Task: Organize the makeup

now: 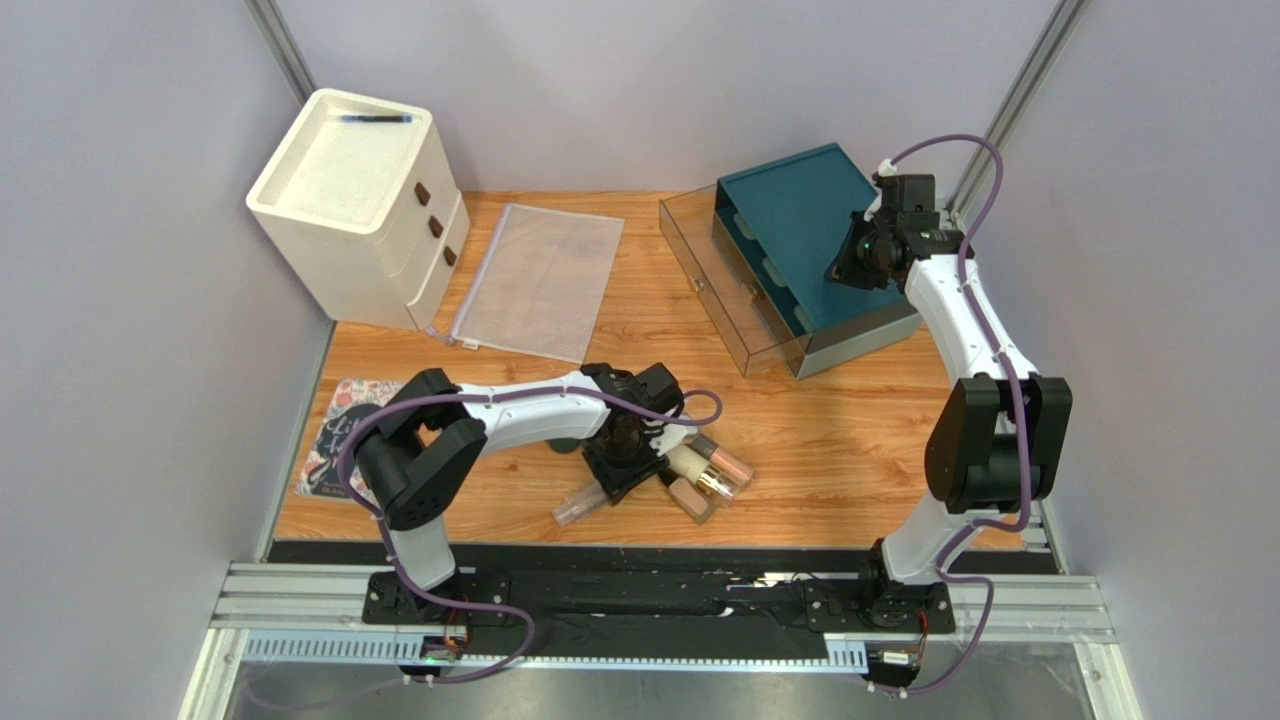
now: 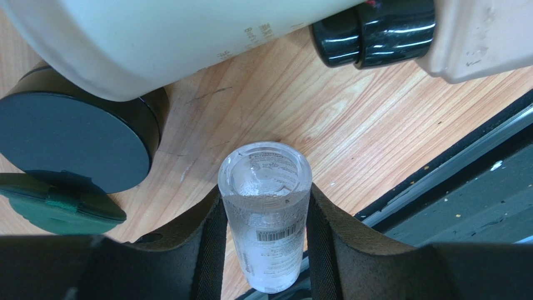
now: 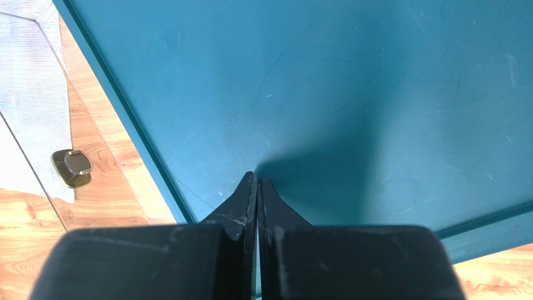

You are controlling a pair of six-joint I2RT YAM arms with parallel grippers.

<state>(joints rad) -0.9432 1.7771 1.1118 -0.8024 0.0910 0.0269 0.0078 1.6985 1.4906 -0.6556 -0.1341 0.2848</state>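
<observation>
My left gripper (image 1: pixel 613 477) (image 2: pixel 264 192) is shut on a clear bottle (image 2: pixel 266 219) with a barcode label; both pads press its sides. The bottle (image 1: pixel 577 506) sticks out from the fingers toward the table's front edge. Beside it lie a black round compact (image 2: pixel 69 144), a dark green one (image 2: pixel 56 209), a cream tube (image 2: pixel 156 37), and a pinkish-beige bottle with a black cap. Several tubes (image 1: pixel 706 473) lie just right of the gripper. My right gripper (image 1: pixel 857 263) (image 3: pixel 256 178) is shut and empty over the teal box (image 3: pixel 313 94).
A cream drawer unit (image 1: pixel 353 210) stands at the back left, with a clear zip pouch (image 1: pixel 534 278) next to it. An illustrated book (image 1: pixel 338 428) lies at the left edge. The teal box (image 1: pixel 796 248) sits in a clear case at the back right. A black rail (image 1: pixel 661 578) runs along the front.
</observation>
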